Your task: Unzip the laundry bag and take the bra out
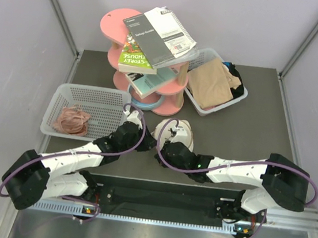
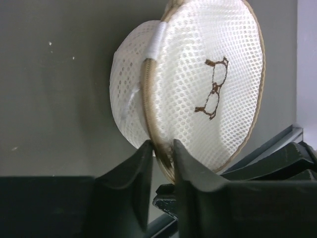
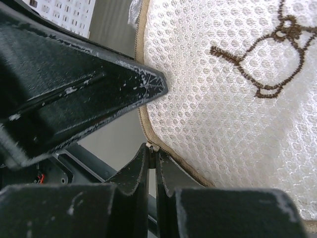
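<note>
The bag [image 1: 185, 135] lay mid-table, a basket [image 1: 63, 93] at its 9 o'clock; the left gripper [image 2: 161, 148], at the bag's 8 o'clock, pinched the tan zip rim [image 2: 148, 99]; the right gripper [image 3: 152, 154], at 6 o'clock, was pressed together on the zip pull [image 3: 151, 147].

A robotics lab test cell is indicated: a dark tabletop [image 1: 250, 136] is enclosed by plain pale panels [image 1: 16, 49] and metal corner posts [image 1: 58, 14], with a pink tiered stand [image 1: 114, 23] staged at upper centre.

Laundry bag [image 3: 233, 114] — edges beyond right wrist view
</note>
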`<state>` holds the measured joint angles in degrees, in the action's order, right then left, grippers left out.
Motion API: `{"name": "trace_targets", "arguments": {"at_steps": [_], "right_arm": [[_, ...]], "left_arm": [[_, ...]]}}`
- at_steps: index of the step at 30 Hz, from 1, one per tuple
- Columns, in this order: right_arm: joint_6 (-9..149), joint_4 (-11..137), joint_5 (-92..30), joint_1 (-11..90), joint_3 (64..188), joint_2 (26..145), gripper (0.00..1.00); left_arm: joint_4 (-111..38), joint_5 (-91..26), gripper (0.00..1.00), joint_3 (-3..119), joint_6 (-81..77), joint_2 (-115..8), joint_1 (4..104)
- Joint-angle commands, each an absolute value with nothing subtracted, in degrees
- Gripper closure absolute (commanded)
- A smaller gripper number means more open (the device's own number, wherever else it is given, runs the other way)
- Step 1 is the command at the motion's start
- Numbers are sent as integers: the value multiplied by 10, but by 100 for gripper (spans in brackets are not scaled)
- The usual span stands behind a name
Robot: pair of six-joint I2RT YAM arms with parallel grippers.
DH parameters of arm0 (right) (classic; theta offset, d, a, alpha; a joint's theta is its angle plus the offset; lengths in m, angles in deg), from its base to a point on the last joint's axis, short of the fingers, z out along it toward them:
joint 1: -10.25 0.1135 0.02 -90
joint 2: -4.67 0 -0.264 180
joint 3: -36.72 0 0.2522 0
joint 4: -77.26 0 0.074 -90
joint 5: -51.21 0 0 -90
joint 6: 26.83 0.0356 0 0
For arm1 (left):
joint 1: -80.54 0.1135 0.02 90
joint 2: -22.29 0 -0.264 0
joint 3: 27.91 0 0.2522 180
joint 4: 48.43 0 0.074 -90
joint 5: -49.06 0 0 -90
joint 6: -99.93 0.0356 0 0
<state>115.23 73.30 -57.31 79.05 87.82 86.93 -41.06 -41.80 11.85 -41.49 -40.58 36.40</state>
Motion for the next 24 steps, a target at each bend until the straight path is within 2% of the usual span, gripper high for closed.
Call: {"name": "trace_targets", "arguments": {"at_steps": [1,2,4,14,24], "right_arm": [[1144,753,-574,800,897,863,100],[1144,754,-574,800,897,863,100],[1144,753,-575,800,896,862,100],[1147,732,-583,800,892,858,100],[1157,678,-619,800,860,803,100]], "left_arm": [[-455,-412,80,120,-420,-411,365],[-455,-413,90,121,-419,-411,365],[-453,-413,100,123,-419,-410,365],[-426,-433,100,135,-395,-401,366],[-386,-481,100,149,-367,-379,369]]}}
